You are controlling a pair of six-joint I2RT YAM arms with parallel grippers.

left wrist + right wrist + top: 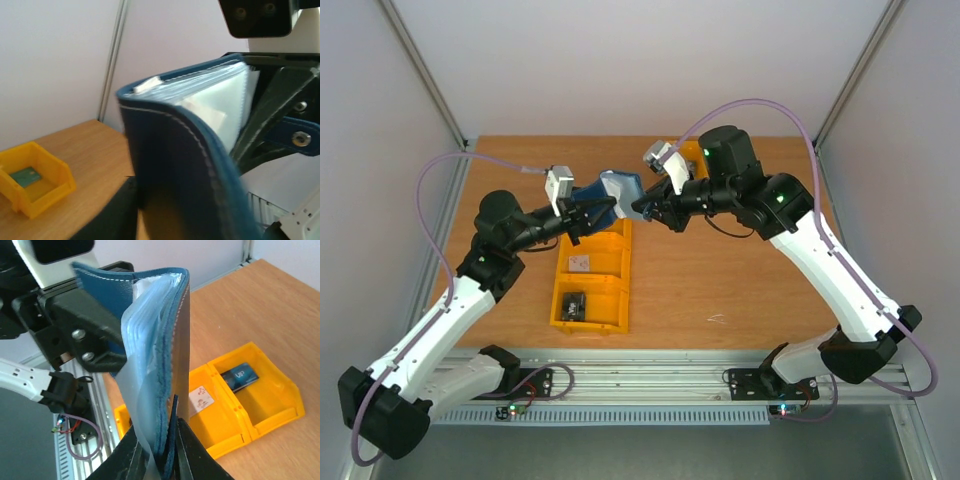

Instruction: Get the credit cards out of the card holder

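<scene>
The card holder (616,188), a navy-blue bifold wallet, hangs open in the air above the yellow bins, held from both sides. My left gripper (592,214) is shut on its left flap. The navy cover (170,165) fills the middle of the left wrist view and partly hides my fingers. My right gripper (161,456) is shut on the other flap's lower edge, next to the clear sleeves (145,365). A pale card edge (147,85) pokes from the top of the sleeves. No red card shows.
A yellow bin tray (618,290) lies under the wallet. It holds a white card (202,396) and a dark blue card (240,375). A separate yellow bin (50,187) with a teal card (26,176) stands at the back of the wooden table (720,270).
</scene>
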